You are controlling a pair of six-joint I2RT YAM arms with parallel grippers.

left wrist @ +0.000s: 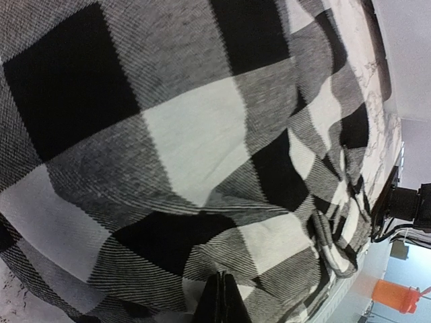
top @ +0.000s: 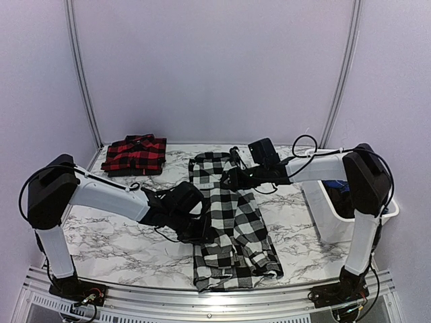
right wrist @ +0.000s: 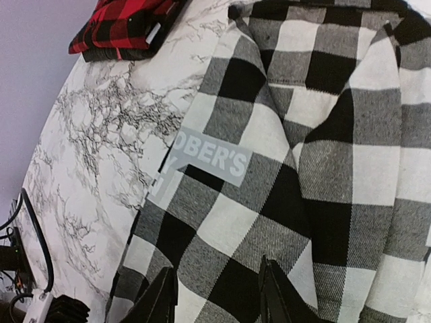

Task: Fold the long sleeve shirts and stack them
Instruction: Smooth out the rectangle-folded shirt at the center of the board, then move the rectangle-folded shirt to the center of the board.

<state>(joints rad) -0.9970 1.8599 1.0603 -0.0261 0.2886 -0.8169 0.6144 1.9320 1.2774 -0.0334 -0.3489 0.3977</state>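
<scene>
Black-and-white buffalo-check flannel shirt (top: 229, 222) lies as a long strip down the middle of the marble desk (top: 101, 229), sides turned in, rumpled at near hem. Grey patch with white block letters shows on the cloth. Red-and-black check flannel shirt (top: 136, 154) sits folded in a compact rectangle at far left corner, well apart.

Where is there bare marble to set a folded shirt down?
Bare marble lies near-left, between the left arm and the front rail, and between the black-and-white shirt and the white bin. The middle is crowded with that shirt and the right arm; the red-and-black shirt takes the far-left corner.
</scene>
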